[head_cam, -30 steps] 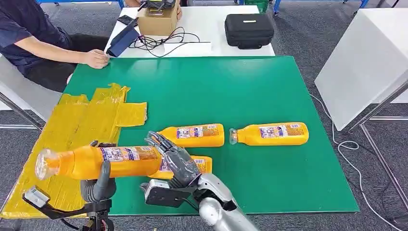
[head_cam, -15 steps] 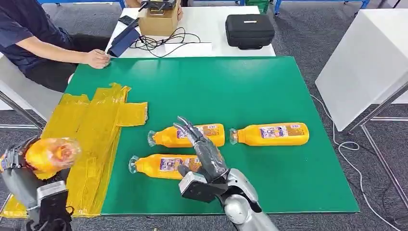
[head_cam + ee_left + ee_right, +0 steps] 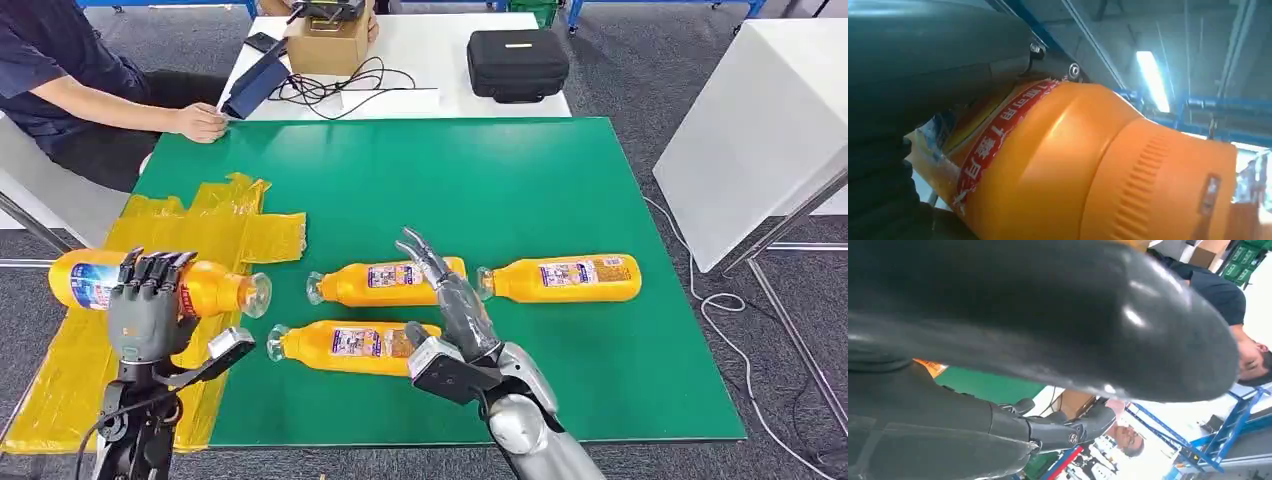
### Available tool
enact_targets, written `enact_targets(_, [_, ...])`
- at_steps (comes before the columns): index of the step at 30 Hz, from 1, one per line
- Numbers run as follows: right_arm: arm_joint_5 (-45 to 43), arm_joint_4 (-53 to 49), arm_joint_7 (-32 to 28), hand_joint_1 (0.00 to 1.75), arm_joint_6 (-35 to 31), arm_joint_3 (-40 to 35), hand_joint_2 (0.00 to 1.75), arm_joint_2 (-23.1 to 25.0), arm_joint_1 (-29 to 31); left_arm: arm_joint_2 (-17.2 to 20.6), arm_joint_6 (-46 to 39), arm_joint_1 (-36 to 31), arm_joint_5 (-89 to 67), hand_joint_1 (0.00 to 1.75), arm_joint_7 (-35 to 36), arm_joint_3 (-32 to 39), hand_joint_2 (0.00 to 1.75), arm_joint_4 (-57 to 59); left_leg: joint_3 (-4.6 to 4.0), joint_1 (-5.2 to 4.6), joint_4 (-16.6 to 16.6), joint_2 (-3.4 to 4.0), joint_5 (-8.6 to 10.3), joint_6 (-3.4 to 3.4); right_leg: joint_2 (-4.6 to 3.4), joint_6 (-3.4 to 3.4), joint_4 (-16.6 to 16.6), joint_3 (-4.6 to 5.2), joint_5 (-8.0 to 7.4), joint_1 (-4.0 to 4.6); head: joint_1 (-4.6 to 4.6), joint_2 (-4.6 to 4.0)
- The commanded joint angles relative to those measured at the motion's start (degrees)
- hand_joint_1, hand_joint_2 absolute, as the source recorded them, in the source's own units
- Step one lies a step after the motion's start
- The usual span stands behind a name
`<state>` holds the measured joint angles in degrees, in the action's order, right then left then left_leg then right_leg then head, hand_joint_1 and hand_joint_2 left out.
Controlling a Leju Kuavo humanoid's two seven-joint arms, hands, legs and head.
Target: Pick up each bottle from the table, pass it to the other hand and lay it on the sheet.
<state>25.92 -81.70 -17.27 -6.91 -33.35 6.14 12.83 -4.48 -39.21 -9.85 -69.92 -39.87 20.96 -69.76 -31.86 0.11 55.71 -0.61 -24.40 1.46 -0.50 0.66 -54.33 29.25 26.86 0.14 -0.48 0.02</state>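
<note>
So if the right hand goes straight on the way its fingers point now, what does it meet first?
That's unclear: the right hand hangs open with its fingertips past the nearby bottle's back edge. Its height above that bottle is unclear, so it might pass over.

Four orange bottles with printed labels and clear caps are seen. One bottle (image 3: 150,283) is held roughly level in the left hand (image 3: 147,305), above the yellow sheet (image 3: 190,250), its cap turned toward the middle of the bench (image 3: 560,190); its blue-and-red label is partly covered by the fingers. The yellow sheet, crinkled and uneven at its edges, is spread flat over the left part of the green bench. Three bottles are lying on their sides on the bench, caps to the left: one (image 3: 355,345) nearest the front edge, one (image 3: 385,281) just behind it, and one (image 3: 560,278) to the right of that.
</note>
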Motion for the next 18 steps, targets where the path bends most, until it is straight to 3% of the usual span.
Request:
enact_targets(1, [-0.3, 3.2, -1.3, 0.00, 0.4, -2.3, 0.00, -3.5, 3.1, -0.4, -0.8, -7.4, -3.5, 1.75, 1.0, 5.4, 1.75, 18.6, 0.17, 0.01, -0.1, 0.01, -0.03, -0.04, 0.06, 0.04, 0.1, -0.19, 0.03, 0.02, 0.00, 0.00])
enact_targets(2, [-0.9, 4.3, -0.4, 0.00, -0.9, -3.3, 0.00, -3.4, 3.7, 1.5, -0.8, -7.5, -1.8, 1.75, 5.8, -0.4, 1.75, 19.2, 0.11, -0.02, -0.1, -0.07, -0.01, -0.03, 0.14, 0.04, 0.1, -0.14, 0.04, -0.01, 0.02, 0.00])
enact_targets(3, [-0.8, 4.4, -0.6, 0.00, -0.7, -3.7, 0.00, -3.7, 3.9, 2.3, -0.8, -7.1, -0.6, 1.75, 3.1, 1.3, 1.75, 21.4, 0.15, 0.01, -0.1, -0.09, -0.03, -0.05, 0.17, 0.06, 0.1, -0.20, 0.06, 0.02, 0.00, 0.00])
enact_targets(7, [-1.3, 6.1, -1.7, 0.00, 0.4, -4.9, 0.00, -3.7, 5.2, 3.6, -0.8, -10.1, -2.6, 1.75, 5.0, 1.4, 1.75, 31.8, 0.11, 0.04, -0.1, 0.05, -0.04, -0.06, 0.05, 0.06, 0.1, -0.13, 0.02, 0.05, 0.02, 0.00])
enact_targets(13, [-2.1, 8.0, -2.2, 0.00, 2.8, -8.1, 0.00, -3.2, 7.5, 7.2, -0.8, -13.0, -8.7, 1.75, 16.9, -7.0, 1.75, 43.2, 0.09, 0.05, -0.1, 0.04, -0.02, -0.07, 0.08, 0.07, 0.1, -0.10, 0.01, 0.06, 0.02, 0.00])
enact_targets(18, [-3.3, 8.5, -2.6, 0.00, 3.4, -10.2, 0.00, -4.5, 8.1, 8.7, -0.2, -15.4, -4.8, 1.75, 16.6, -7.3, 1.75, 49.9, 0.11, 0.09, 0.0, 0.05, -0.07, -0.09, 0.09, 0.07, 0.1, -0.14, 0.06, 0.10, 0.02, 0.00])
